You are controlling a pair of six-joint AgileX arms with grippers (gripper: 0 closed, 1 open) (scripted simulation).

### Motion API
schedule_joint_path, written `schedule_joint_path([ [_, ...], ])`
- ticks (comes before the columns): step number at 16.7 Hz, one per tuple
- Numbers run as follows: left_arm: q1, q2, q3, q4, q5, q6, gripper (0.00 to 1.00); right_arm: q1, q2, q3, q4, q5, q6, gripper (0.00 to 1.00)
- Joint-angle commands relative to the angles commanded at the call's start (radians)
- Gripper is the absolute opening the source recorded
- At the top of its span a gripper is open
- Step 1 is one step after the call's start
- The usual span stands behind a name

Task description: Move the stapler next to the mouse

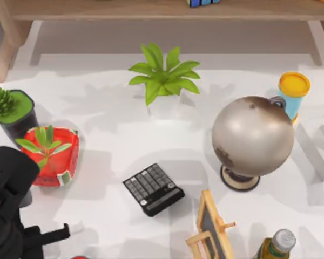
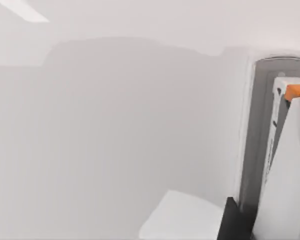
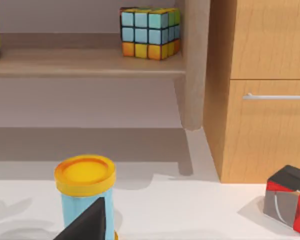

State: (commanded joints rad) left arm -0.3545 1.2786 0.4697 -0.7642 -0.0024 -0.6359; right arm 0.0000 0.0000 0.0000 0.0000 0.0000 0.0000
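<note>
My left arm is the black mass at the table's front left corner, and its gripper (image 1: 70,231) reaches right, low over the table. Close to the left wrist camera stands a white and grey object with an orange tab (image 2: 290,150), and a rounded white shape (image 2: 182,217) lies beside it; I cannot tell whether either is the stapler or the mouse. A red sliver (image 1: 80,257) touches the front edge. One dark fingertip (image 3: 90,220) of my right gripper shows in the right wrist view.
A black calculator (image 1: 153,189) lies mid-table. A globe (image 1: 252,137), a yellow-lidded blue canister (image 1: 294,93), a small easel (image 1: 213,226) and a bottle (image 1: 275,245) crowd the right. Potted plants (image 1: 164,75) (image 1: 46,154) (image 1: 8,110) stand at the back and left. A red-black box (image 3: 290,205) sits near a cabinet.
</note>
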Motion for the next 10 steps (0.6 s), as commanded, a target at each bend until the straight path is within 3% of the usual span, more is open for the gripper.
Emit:
schedule_joint_path([
  [10, -0.001, -0.001, 0.003, -0.002, -0.002, -0.001, 0.0, 0.0, 0.0, 0.0, 0.0, 0.0, 0.0, 1.0],
])
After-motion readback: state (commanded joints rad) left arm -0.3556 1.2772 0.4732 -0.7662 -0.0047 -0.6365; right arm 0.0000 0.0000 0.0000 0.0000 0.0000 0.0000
